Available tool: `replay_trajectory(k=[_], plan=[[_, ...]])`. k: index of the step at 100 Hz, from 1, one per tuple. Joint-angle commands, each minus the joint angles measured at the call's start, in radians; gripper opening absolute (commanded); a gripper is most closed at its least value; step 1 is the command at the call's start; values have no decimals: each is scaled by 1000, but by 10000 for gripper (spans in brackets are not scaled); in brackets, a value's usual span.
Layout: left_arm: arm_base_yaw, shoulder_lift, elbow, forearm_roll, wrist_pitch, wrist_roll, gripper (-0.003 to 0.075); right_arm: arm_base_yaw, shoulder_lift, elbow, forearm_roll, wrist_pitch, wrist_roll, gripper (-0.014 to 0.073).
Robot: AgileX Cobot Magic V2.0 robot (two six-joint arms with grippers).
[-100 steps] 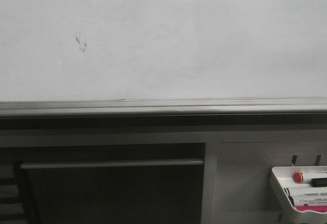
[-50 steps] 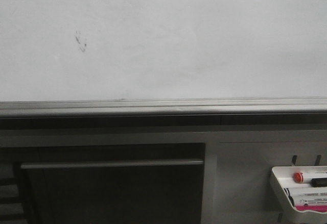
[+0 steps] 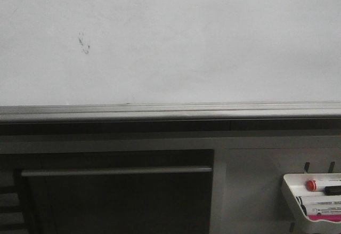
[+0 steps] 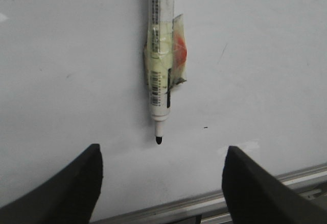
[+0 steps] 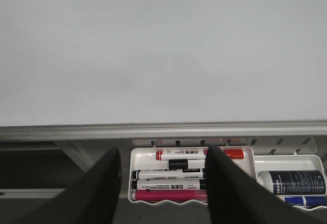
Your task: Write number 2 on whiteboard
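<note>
The whiteboard (image 3: 213,42) fills the upper half of the front view, glossy white with a grey rail (image 3: 170,111) along its lower edge. The number 2 is out of view. Neither gripper shows in the front view. In the left wrist view a white marker (image 4: 159,55) wrapped in tape points its black tip (image 4: 159,140) toward the whiteboard (image 4: 265,55). My left gripper (image 4: 162,152) is open, its fingers wide apart and nothing between them. My right gripper (image 5: 162,152) is open too, facing the whiteboard (image 5: 153,45) and a marker tray (image 5: 134,173).
A small dark smudge (image 3: 84,43) marks the board at upper left. The white tray (image 3: 290,191) at lower right holds several markers, red (image 5: 196,154), black and pink. A dark bottle (image 5: 294,182) lies in a second tray beside it. A dark cabinet with a bar handle (image 3: 117,171) sits below the rail.
</note>
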Motion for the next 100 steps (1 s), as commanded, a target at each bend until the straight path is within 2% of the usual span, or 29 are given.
replay_trajectory(k=[1, 35, 86, 94, 100], plan=[[-8, 56, -61, 0, -80, 3, 449, 2, 11, -34, 4, -72, -12, 332], [-8, 241, -147, 0, -98, 3, 449, 2, 11, -34, 4, -72, -12, 332], [-8, 357, -186, 21, -178, 3, 447, 2, 11, -34, 4, -72, -12, 332], [-8, 355, -186, 24, -172, 3, 416, 2, 11, -34, 4, -72, -12, 332], [-8, 351, -186, 31, -165, 3, 362, 2, 11, -34, 4, -72, -12, 332]])
